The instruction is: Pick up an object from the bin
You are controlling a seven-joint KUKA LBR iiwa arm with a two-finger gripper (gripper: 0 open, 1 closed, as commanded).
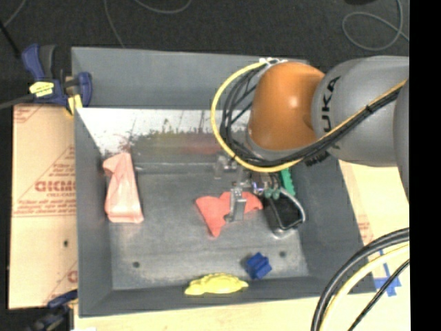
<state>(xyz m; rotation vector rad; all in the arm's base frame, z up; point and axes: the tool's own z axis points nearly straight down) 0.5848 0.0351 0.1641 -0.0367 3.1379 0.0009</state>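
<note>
The flat coral-red scrap [212, 214], irregular in shape, lay near the middle of the grey metal bin [165, 250], a little toward its right wall. The gripper [238, 204] stood low over the scrap's right part (whether the pincer was released or clenched there could not be told). Just beside the gripper, on its right, lay a green plastic-looking piece [286, 181] and a black rounded object [284, 214]. Toward the bin's lower wall sat a small blue block [257, 265], and a yellow lumpy thing [216, 285] lay against that wall's foot. By the left wall, well apart, rested a soft pink pouch-like bundle [122, 190].
</note>
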